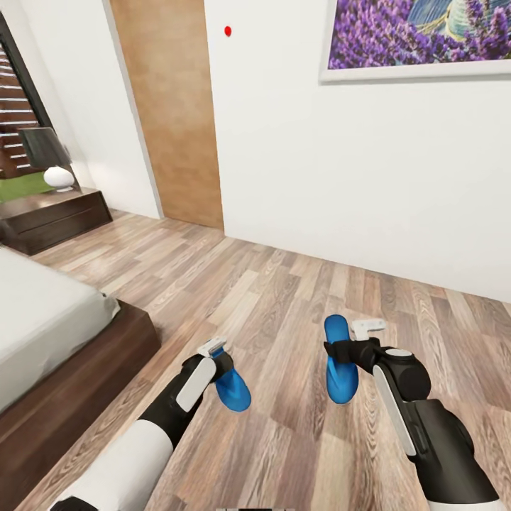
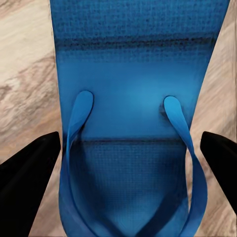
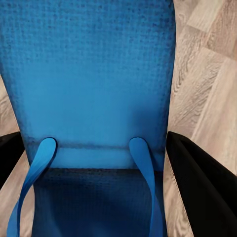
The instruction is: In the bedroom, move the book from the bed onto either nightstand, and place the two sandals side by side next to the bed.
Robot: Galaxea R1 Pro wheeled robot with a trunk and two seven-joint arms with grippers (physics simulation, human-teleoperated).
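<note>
Over plank floor (image 1: 284, 298) beside bed (image 1: 42, 319): left gripper (image 1: 215, 353) clamps one blue sandal (image 1: 233, 390), right gripper (image 1: 355, 339) clamps other sandal (image 1: 339, 369). Nightstand (image 1: 53, 216) with lamp (image 1: 50, 157) far left, door (image 1: 174, 106) behind. Bed cut off by frame edge.

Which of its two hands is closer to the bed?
The left. The left gripper, holding a sandal, hangs just off the bed frame's corner; the right gripper with its sandal is farther out over the floor.
</note>
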